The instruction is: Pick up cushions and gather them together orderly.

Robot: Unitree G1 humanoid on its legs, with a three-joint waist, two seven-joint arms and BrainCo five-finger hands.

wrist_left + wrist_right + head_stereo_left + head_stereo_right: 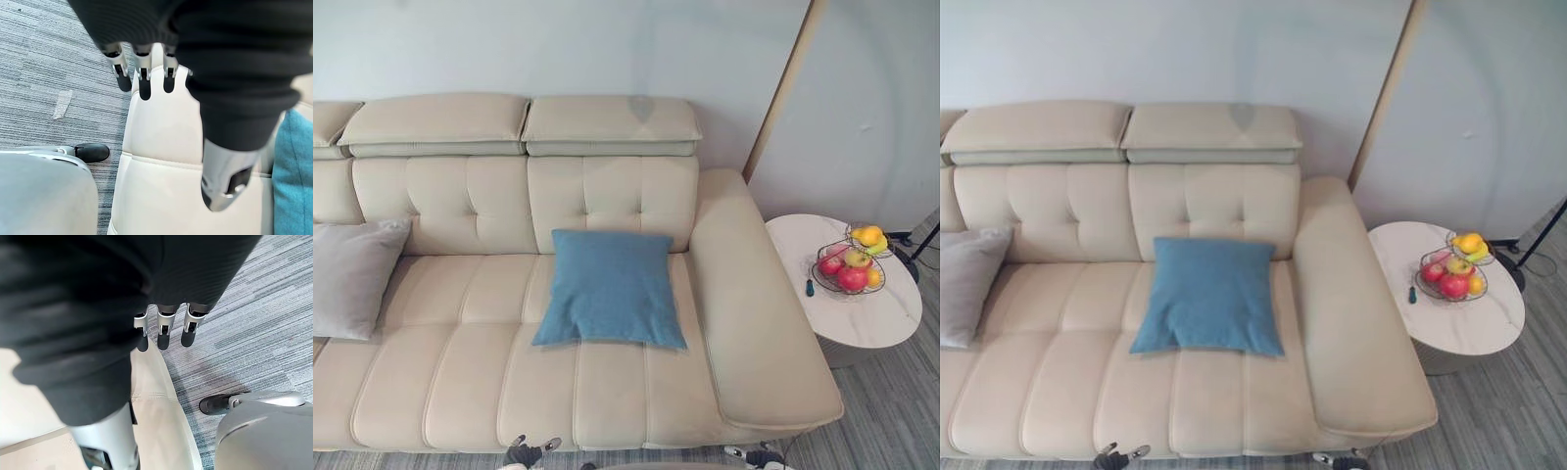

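A blue cushion point(612, 289) leans against the backrest on the right-hand seat of the cream sofa point(460, 382). A grey cushion point(352, 274) leans at the sofa's left end, partly cut off by the view's edge. My left hand point(522, 453) hangs low in front of the seat's front edge, below the blue cushion. Its fingers point(145, 78) are straight and hold nothing, and the blue cushion point(293, 171) shows beside it. My right hand point(751, 453) hangs by the sofa's right front corner, its fingers point(164, 328) straight and empty.
The wide right armrest point(754, 304) bounds the seat. Beyond it stands a round white side table point(876, 323) with a wire fruit basket point(852, 264) and a small dark object point(810, 287). A slanted wooden pole point(783, 88) leans at the wall. Grey carpet lies in front.
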